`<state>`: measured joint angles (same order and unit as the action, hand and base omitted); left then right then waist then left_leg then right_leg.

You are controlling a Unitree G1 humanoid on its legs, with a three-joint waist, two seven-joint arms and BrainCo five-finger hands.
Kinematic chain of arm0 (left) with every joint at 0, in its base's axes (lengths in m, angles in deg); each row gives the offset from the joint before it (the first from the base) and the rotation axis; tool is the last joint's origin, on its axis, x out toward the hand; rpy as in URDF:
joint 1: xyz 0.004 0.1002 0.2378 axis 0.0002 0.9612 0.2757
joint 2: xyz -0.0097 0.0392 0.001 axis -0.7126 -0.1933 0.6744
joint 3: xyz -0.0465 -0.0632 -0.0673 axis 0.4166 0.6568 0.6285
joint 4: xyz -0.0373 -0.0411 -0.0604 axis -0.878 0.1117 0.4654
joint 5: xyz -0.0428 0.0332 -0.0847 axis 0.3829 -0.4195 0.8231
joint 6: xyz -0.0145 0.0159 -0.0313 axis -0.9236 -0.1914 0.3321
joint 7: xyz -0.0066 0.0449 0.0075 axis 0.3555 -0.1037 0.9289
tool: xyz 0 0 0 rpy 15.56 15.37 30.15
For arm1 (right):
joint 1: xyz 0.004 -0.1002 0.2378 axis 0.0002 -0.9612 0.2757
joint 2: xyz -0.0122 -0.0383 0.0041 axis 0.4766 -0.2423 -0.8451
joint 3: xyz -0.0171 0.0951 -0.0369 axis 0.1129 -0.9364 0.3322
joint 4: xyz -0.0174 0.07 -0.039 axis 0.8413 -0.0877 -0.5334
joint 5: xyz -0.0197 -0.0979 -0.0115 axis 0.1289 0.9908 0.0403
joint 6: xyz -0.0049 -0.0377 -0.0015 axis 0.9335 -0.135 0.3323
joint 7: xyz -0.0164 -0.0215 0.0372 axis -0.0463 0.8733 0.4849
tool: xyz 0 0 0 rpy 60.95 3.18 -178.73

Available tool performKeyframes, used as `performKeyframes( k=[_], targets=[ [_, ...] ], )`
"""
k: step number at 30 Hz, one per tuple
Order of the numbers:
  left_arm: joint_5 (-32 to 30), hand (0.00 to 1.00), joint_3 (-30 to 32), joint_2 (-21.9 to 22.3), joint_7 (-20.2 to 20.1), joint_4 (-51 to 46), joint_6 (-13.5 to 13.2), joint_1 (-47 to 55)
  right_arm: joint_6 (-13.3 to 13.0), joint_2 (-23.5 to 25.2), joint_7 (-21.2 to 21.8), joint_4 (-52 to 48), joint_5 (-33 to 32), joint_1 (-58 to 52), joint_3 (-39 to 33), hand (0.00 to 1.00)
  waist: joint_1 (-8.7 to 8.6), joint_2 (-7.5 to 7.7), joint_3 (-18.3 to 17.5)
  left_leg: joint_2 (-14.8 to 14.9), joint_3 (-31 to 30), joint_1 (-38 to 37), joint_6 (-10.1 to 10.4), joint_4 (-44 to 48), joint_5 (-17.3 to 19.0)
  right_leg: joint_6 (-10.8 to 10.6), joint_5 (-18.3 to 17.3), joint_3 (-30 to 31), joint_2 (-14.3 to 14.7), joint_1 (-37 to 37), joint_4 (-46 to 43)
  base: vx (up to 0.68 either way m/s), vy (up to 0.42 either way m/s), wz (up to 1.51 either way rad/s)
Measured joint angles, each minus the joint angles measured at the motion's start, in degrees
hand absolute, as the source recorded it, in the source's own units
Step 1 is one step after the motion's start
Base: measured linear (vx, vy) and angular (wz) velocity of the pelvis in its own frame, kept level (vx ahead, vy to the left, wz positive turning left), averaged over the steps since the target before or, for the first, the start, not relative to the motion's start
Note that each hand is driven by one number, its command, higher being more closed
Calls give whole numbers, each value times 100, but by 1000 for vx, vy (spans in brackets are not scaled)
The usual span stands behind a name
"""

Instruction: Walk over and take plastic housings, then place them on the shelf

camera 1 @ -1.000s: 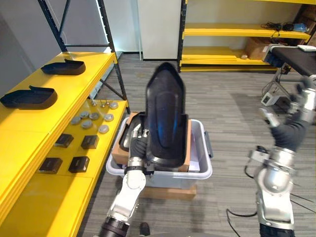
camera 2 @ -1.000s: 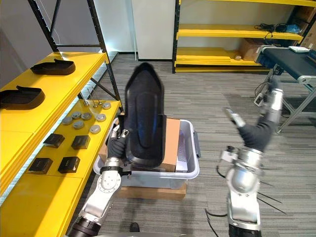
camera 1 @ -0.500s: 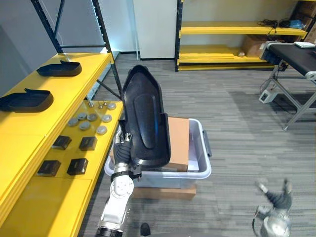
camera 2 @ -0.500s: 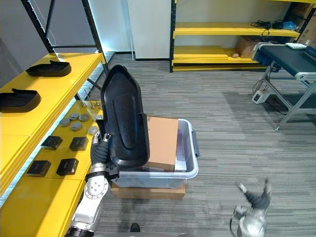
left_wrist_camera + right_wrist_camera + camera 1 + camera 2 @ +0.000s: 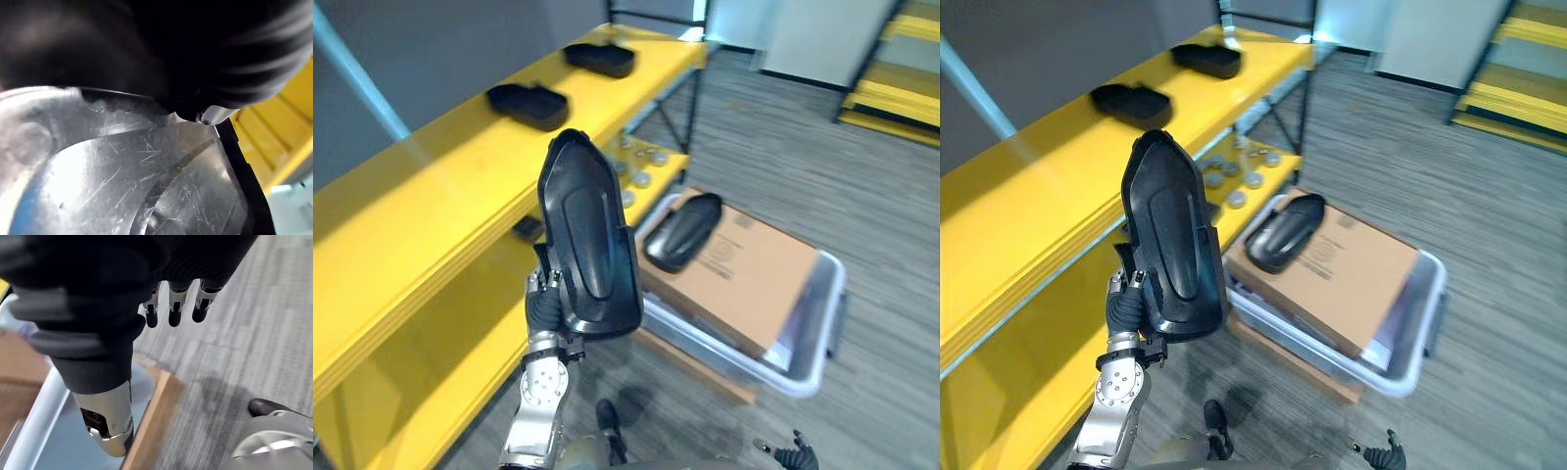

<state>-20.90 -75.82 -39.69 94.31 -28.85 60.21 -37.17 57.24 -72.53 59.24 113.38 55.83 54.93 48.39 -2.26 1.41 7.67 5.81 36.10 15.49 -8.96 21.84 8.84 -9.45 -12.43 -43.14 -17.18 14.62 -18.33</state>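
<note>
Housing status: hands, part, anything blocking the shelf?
Left hand shut on plastic housing, upright beside yellow shelf. Right hand open, low, empty. Nearest shelved housing sits farther along, apart.

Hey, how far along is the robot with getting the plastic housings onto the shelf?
Done: a near housing and a far housing lie on the yellow shelf. In hand: the left hand grips a third housing upright beside that shelf, not yet set down. Left: a fourth housing lies on the cardboard box in the grey bin. The right hand hangs open, empty.
</note>
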Motion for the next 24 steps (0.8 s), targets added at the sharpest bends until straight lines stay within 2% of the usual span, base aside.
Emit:
performKeyframes(
  k=[1, 2, 3, 4, 5, 7, 8, 10, 11, 12, 13, 14, 15, 17, 20, 24],
  targets=[
    [18, 100, -28, 0, -33, 0, 6, -2, 54, 50, 0, -1, 5, 19, 6, 0, -9, 38, 21, -177, -196, -94, -31, 82, 171, 164, 128, 50, -323, -69, -773, 379, 265, 104],
    [58, 100, -127, 4, -109, 1, 7, -6, 87, 72, 6, 0, 40, -16, 21, 0, -65, 21, 33, -325, -402, -274, -39, 28, 316, 793, 500, 414, -653, -366, -1872, 340, 248, 94],
    [70, 100, -180, 0, -111, 1, 6, -14, 93, 98, 20, 1, 74, -31, 84, 0, -72, 21, 41, -400, -519, -374, -12, -12, 357, 1072, 508, 801, -727, -616, -2387, 355, 229, 79],
    [87, 100, -206, -43, -108, 12, 7, -15, 95, 135, 56, -3, 95, -29, 219, 0, -124, 14, 60, -500, -684, -600, 7, -138, 395, 1025, 252, 1468, -608, -1008, -2982, 300, 163, 63],
    [87, 100, -205, -42, -97, 26, 7, -15, 95, 164, 88, -10, 96, -14, 298, 0, -178, -8, 85, -578, -818, -834, 14, -291, 403, 882, 35, 1979, -408, -1315, -3305, 388, 176, 80],
    [81, 100, -271, -26, -99, 49, 2, -19, 61, 198, 110, -176, 95, -39, 446, 0, -324, -126, 158, -690, -1160, -1430, 41, -632, 401, 737, -417, 2797, 138, -2092, -3501, 380, 112, 82],
    [80, 100, -291, -28, -101, 52, 2, -33, 44, 194, 110, -249, 99, -42, 454, 0, -338, -155, 175, -719, -1275, -1543, 63, -683, 411, 715, -500, 2915, 247, -2291, -3394, 343, 46, 84],
    [73, 100, -442, -29, -109, 217, -4, -219, 8, 175, 110, -397, 98, -118, 433, 0, -426, -190, 195, -788, -1827, -1759, 206, -715, 488, 637, -605, 3605, 850, -2905, -2295, 351, -27, 114],
    [73, 100, -478, -30, -111, 286, -12, -270, 9, 172, 112, -409, 99, -150, 430, 0, -488, -188, 197, -790, -1985, -1784, 247, -697, 510, 603, -584, 3850, 982, -2992, -1937, 328, -82, 151],
    [50, 100, -553, -39, -93, 402, -9, -303, 27, 204, 97, -481, 117, -300, 426, 0, -566, -149, 189, -848, -2286, -1864, 369, -678, 581, 431, -343, 4260, 1204, -3044, -1210, 339, -114, 142],
    [-9, 100, -594, -73, -98, 450, -5, -284, 10, 285, 99, -547, 125, -524, 464, 0, -520, 98, 188, -1052, -2442, -2030, 501, -712, 655, 518, 597, 4475, 1149, -3048, -618, 339, -114, 126],
    [-46, 100, -591, -91, -98, 496, -9, -277, 11, 313, 105, -521, 125, -598, 501, 0, -479, 193, 230, -1139, -2498, -2141, 568, -709, 702, 537, 800, 4516, 1092, -3087, -750, 390, -176, 77],
    [-64, 100, -592, 34, -100, 574, 16, -182, 11, 262, 109, -514, 117, -656, 526, 0, -463, 22, 174, -1005, -2519, -2218, 627, -698, 732, 587, 713, 4445, 1108, -3025, -847, 253, -120, 37],
    [-184, 100, -599, 104, -111, 566, 11, -152, -34, 158, 124, -532, 121, -649, 551, 0, -429, -198, 96, -775, -2501, -2215, 734, -752, 765, 658, 691, 4304, 1280, -2925, -530, 332, -128, 9],
    [-405, 100, -591, 130, -108, 541, 15, -223, -64, 194, 138, -512, 123, -684, 555, 0, -461, -227, 82, -554, -2490, -2416, 1032, -1045, 590, 859, 861, 4152, 1483, -2566, 10, 237, -111, -1],
    [-657, 100, -593, 186, -81, 493, 18, -271, -96, 163, 187, -506, 125, -719, 552, 0, -479, -326, 11, -388, -2460, -2642, 1164, -1288, 487, 924, 1218, 4107, 1691, -2089, 772, 125, -52, -5]
  ],
)
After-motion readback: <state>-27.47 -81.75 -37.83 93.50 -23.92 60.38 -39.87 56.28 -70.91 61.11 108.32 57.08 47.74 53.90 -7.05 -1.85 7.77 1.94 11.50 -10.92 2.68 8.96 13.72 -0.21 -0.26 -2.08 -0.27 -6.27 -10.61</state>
